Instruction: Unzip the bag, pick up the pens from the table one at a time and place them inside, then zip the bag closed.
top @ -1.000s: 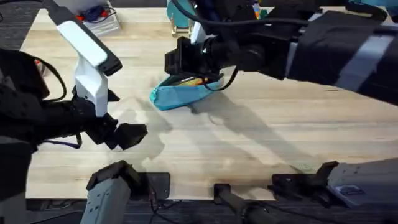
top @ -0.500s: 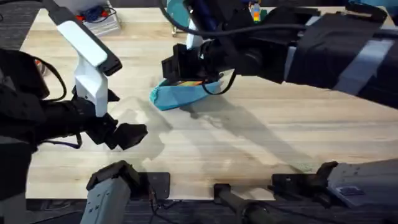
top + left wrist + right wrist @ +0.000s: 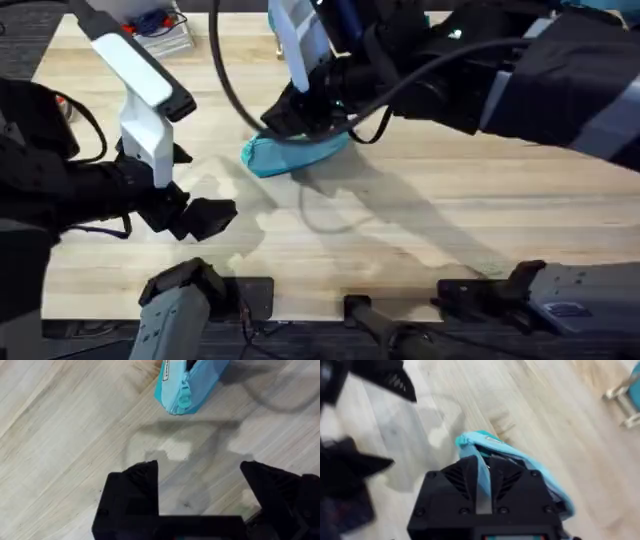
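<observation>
Near the middle of the worktop (image 3: 420,250), the bag (image 3: 285,155) no longer shows its pens, so we judge zipping underway: our right claw (image 3: 482,477) has turned and pinches its upper edge, while our left claw (image 3: 200,490) hangs open towards the near-left corner.

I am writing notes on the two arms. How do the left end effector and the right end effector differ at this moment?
The left end effector is open with nothing between its fingers, while the right end effector is nearly shut at the bag. The left one hangs over bare table, apart from the bag; the right one is right at the bag's upper edge. Both have black fingers.
</observation>
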